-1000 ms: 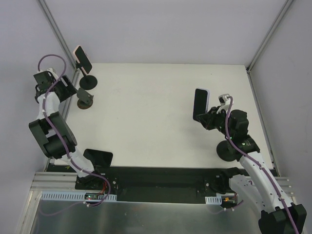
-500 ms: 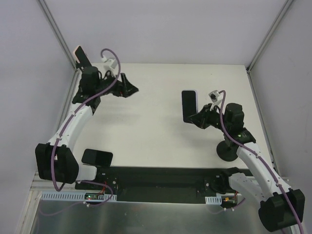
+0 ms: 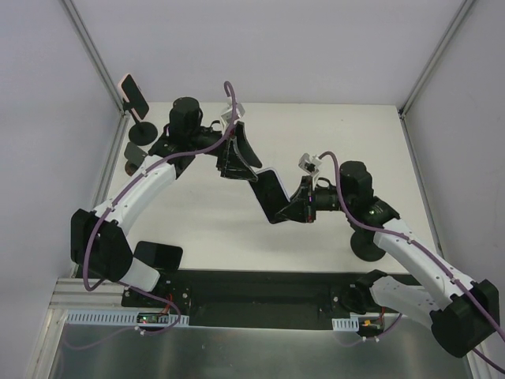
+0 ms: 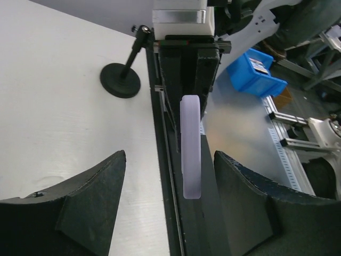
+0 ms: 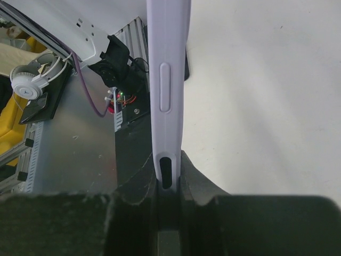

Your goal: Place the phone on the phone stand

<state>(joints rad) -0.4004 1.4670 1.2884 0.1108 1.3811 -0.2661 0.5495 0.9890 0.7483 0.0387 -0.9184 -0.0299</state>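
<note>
Phone (image 3: 271, 194) hangs in the air over the middle of the counter (image 3: 331, 134), tilted, with its lower end clamped in the right tool (image 3: 298, 207). In the right wrist view the pale lilac edge of the case (image 5: 166, 80), with its long side button, runs straight up out of the tool (image 5: 168, 176), whose two dark fingers (image 5: 194, 184) press on either face.

The left tool (image 3: 239, 158) sits just beyond the phone's free upper end, facing the right tool along the phone's length. Its fingers (image 4: 85, 208) stand apart. In the left wrist view the phone (image 4: 191, 146) appears edge-on in the gap between them (image 4: 168, 153), with open space on both sides, so neither finger touches the case. I cannot tell how far the phone's tip reaches in between the fingers.

The phone stand (image 3: 365, 245), a black round base with a thin rod, stands on the counter behind the right tool and close under that arm, well apart from the phone. From the left tool it shows ahead and to the left (image 4: 121, 80).

Far behind the left tool, at the counter's corner, a second phone (image 3: 134, 95) rests on its own stand. A blue bin (image 4: 259, 78) lies off the counter beyond the right arm, and headphones (image 5: 25, 85) lie off its near edge.
</note>
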